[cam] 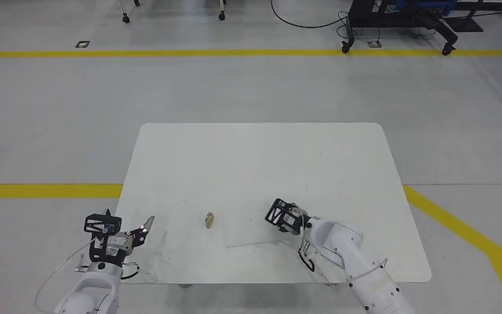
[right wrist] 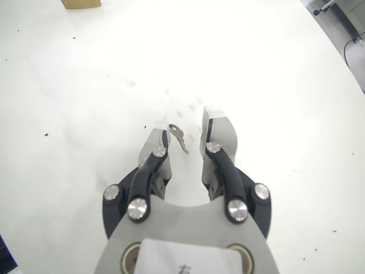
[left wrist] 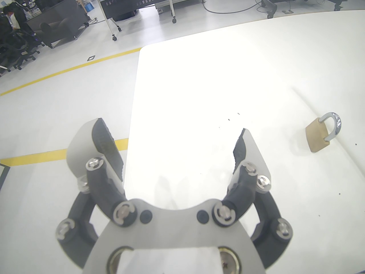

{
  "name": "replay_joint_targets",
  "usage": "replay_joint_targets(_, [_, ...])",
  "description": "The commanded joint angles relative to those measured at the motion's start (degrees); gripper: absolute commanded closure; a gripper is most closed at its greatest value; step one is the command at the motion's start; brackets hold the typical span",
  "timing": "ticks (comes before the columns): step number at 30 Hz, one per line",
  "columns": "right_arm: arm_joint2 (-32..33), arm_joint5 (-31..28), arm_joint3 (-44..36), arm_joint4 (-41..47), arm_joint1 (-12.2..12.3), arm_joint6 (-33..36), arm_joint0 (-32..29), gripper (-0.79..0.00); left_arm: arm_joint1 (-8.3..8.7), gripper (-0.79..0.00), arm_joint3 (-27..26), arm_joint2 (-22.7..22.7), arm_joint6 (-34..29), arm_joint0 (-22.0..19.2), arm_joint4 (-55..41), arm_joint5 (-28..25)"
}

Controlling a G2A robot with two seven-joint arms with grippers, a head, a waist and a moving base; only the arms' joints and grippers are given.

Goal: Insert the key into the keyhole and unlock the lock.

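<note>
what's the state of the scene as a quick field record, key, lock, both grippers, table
key: up off the table, between the right gripper's part-open fingers
lock: brass padlock with a silver shackle that looks closed, on the table between the two arms, no key in it
right gripper: part open, above the table, with the key at its fingertips
left gripper: open, empty, at the table's near edge, apart from the lock
table: white top, a few dark specks
task stage: key already picked up
</note>
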Motion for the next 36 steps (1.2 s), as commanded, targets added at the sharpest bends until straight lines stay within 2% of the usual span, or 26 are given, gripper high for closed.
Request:
replay_joint_targets(1, [-0.54,0.12,0.40,-0.21,-0.13,0.49,0.46,-0.283,0.00,-0.785,0.00,0.00,0.00,0.00,0.00,0.00])
replay_joint_targets(4, [-1.36,0.48,0.95,-0.69,-0.33,0.99,1.09,-0.268,0.00,-0.785,0.00,0.00,0.00,0.00,0.00,0.00])
replay_joint_targets(5, [-1.59,0.64,1.04,-0.98,-0.38,1.12,1.25,-0.219,0.00,-0.785,0.00,0.00,0.00,0.00,0.00,0.00])
replay_joint_targets(7, [-1.89,0.91,1.12,-1.53,-0.44,1.06,1.44,0.000,0.00,-0.785,0.00,0.00,0.00,0.00,0.00,0.00])
replay_joint_targets(17, [0.70,4.81,-1.79,-3.74,0.06,-0.80,-0.62,0.000,0.00,-0.785,0.00,0.00,0.00,0.00,0.00,0.00])
replay_joint_targets(24, [4.55,10.47,-5.25,-1.23,0.37,-7.24,-4.27,0.000,0.00,-0.785,0.00,0.00,0.00,0.00,0.00,0.00])
replay_joint_targets(31, [8.23,11.90,-3.24,11.63,0.05,-12.08,-6.22,0.000,0.00,-0.785,0.00,0.00,0.00,0.00,0.00,0.00])
replay_joint_targets(36, [11.19,10.06,2.01,30.67,-0.63,-13.08,-5.88,0.000,0.00,-0.785,0.00,0.00,0.00,0.00,0.00,0.00])
